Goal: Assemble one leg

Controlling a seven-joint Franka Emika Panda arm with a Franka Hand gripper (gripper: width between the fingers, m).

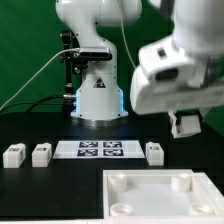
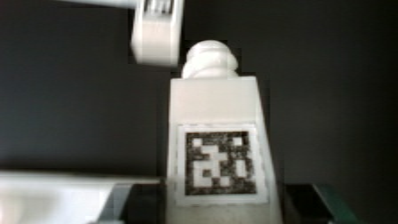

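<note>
My gripper hangs above the table at the exterior view's right, shut on one leg. In the wrist view the held leg is a white block with a black-and-white tag and a rounded threaded tip, pointing away from the gripper. The dark fingers press on both of its sides. Three more legs lie on the black table: two at the left and one at the right. The large white tray-like piece with round corner sockets lies at the front right.
The marker board lies flat between the loose legs, in front of the robot base. In the wrist view a white leg-like piece shows on the table beyond the held leg, and a white surface lies beside the fingers.
</note>
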